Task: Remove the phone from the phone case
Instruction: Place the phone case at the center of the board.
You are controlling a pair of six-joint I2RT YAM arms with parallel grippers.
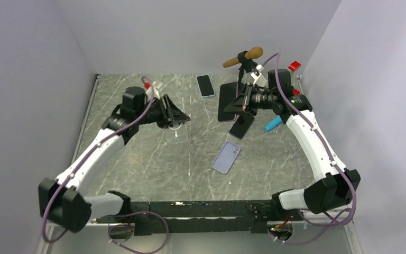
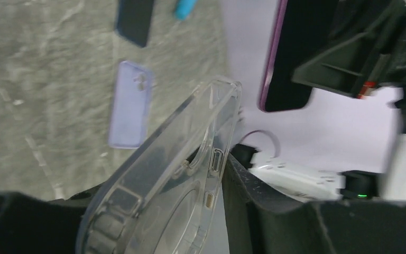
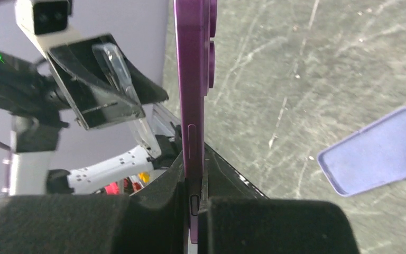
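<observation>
The purple phone (image 3: 193, 79) looks free of its case. The right gripper (image 3: 193, 206) is closed across its front and back faces near one end, and most of the body sticks out past the fingers. The clear phone case (image 2: 180, 174) appears empty. It is pinched at one end in the left gripper (image 1: 178, 119), which is still nearly half open around it. The 2 arms hold their pieces well apart above the worktop (image 1: 153, 169), with open air between phone and case.

I judge that what remains is to set both pieces down cleanly.

- **Phone:** It is gripped near one end only, so any quick swing will lever it in the pads. Keep the clamp firm, move slowly and turn the wrist so that the phone lies flat before the fingers release.
- **Landing spot:** Choose bare stone. A dark phone (image 1: 241, 127) and a blue marker (image 1: 273, 124) lie right beneath the right arm, and a lilac case (image 1: 226, 157) lies a little nearer the bases. Putting the phone down on any of these would leave it tilted.
- **Case:** It probably flexes, so lower it close to the surface before letting go rather than dropping it. Keep it on the left side, away from the phone.
</observation>
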